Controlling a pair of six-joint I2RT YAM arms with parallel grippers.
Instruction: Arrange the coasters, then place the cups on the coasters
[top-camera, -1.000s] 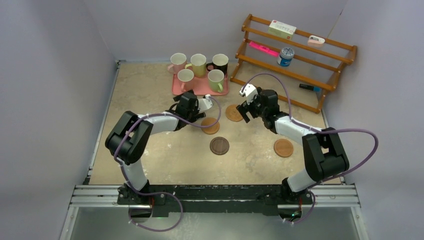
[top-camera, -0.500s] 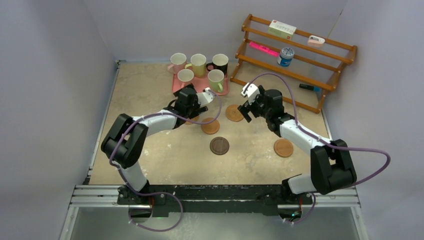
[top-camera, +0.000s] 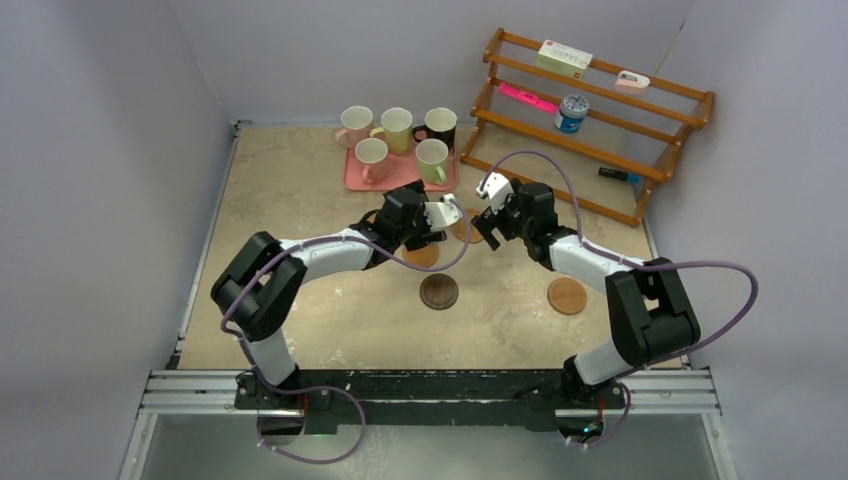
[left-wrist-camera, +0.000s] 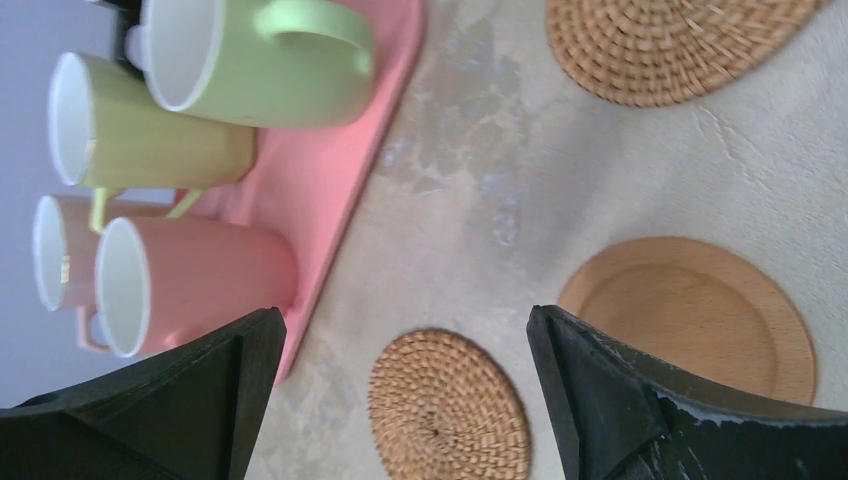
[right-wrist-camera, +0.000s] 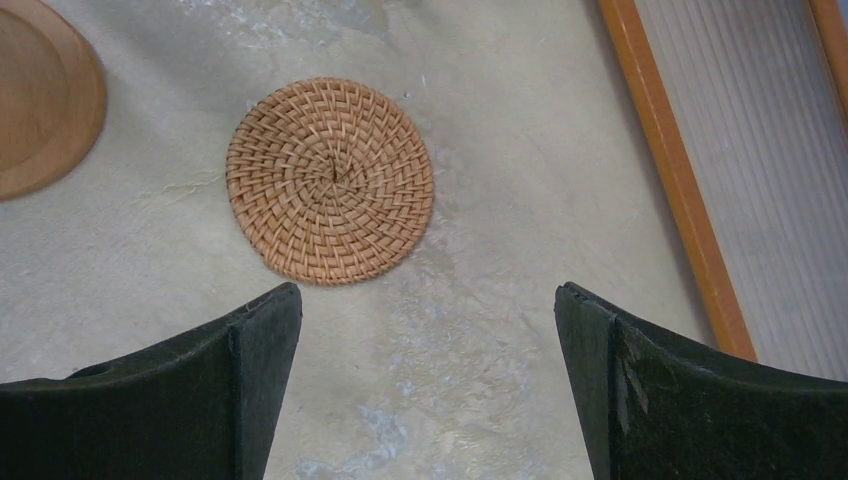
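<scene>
Five cups stand on the pink tray (top-camera: 400, 180) at the back: two pink (top-camera: 355, 122) (top-camera: 372, 155), a yellow (top-camera: 397, 125), a black (top-camera: 440, 125) and a green (top-camera: 432, 158). Coasters lie on the table: a dark brown one (top-camera: 439, 291), a tan one (top-camera: 567, 296), a smooth wooden one (left-wrist-camera: 690, 315) and a woven one (right-wrist-camera: 330, 180). My left gripper (top-camera: 428, 222) hovers open above another small woven coaster (left-wrist-camera: 448, 408), with nothing between its jaws (left-wrist-camera: 400, 320). My right gripper (top-camera: 487, 224) faces it, open (right-wrist-camera: 428, 292), just short of the woven coaster.
A wooden rack (top-camera: 590, 120) at the back right holds a box, a pink marker and a small blue-and-white can (top-camera: 572, 112). Its orange rail (right-wrist-camera: 670, 170) runs close to my right gripper. Grey walls enclose the table on three sides.
My left gripper has swung right, away from the tray's front edge toward the table's middle. The right gripper has barely moved. Both have stayed open.
</scene>
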